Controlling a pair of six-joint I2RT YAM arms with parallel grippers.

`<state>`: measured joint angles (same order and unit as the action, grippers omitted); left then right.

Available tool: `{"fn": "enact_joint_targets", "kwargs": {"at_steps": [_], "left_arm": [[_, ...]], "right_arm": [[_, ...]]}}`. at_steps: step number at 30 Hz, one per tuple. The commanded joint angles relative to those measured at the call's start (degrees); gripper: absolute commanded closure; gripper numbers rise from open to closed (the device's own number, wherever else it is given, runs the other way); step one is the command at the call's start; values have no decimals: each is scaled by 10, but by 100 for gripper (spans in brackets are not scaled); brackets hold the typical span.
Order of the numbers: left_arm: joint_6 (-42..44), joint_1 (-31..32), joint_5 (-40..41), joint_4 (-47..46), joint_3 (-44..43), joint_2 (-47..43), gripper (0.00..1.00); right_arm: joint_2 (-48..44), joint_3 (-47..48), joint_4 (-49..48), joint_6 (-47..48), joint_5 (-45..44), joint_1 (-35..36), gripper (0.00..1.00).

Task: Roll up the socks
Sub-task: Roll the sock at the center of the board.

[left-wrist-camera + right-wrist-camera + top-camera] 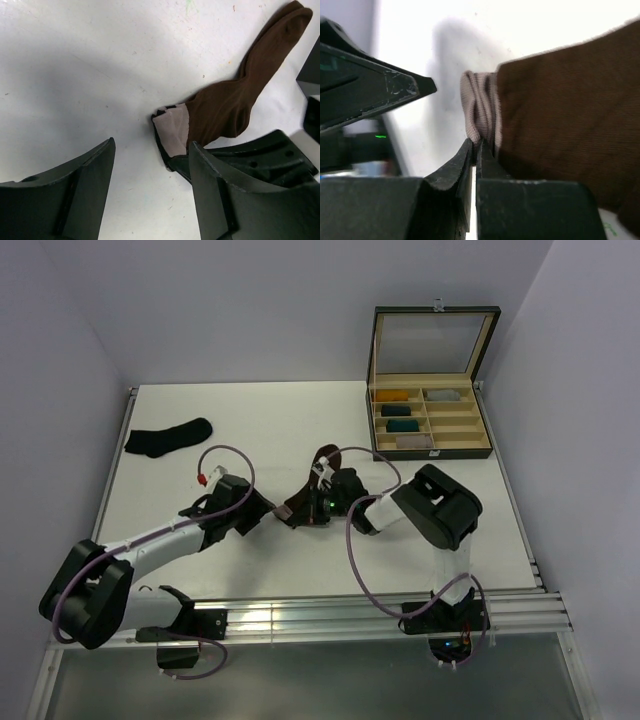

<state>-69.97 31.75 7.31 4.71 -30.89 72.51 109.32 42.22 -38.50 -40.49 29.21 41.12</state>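
The dark brown sock point(302, 500) lies at mid table between my two grippers, its pale cuff point(172, 131) turned toward the left arm and its foot point(272, 45) stretching away. My right gripper point(476, 150) is shut on the folded edge of that pale cuff point(477, 110). Just left of the cuff stands my left gripper point(150, 165), open, with bare table between its fingers point(92, 175); its right finger sits close beside the cuff. The plain black sock point(168, 437) lies flat at the far left of the table, away from both grippers.
An open compartment box point(430, 420) with its lid up stands at the back right; mustard, teal and grey rolled bundles sit in its cells. A raised rail point(380, 610) runs along the table's near edge by the arm bases.
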Motion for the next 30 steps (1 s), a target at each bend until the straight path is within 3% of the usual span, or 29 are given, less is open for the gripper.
{"fn": "enact_joint_targets", "kwargs": {"at_steps": [1, 3, 8, 20, 30], "left_arm": [[-13, 2, -12, -42, 11, 1, 36], [-13, 2, -19, -67, 15, 9, 38], [-13, 4, -41, -84, 15, 30, 44], [-8, 18, -58, -90, 4, 78, 52], [-5, 25, -56, -110, -3, 108, 52]], "right_arm": [[48, -42, -172, -183, 95, -24, 100], [68, -60, -233, -256, 109, -37, 100], [114, -83, -322, -311, 98, -41, 100], [109, -91, -272, -290, 65, -41, 100], [108, -87, -248, -275, 59, -41, 100]]}}
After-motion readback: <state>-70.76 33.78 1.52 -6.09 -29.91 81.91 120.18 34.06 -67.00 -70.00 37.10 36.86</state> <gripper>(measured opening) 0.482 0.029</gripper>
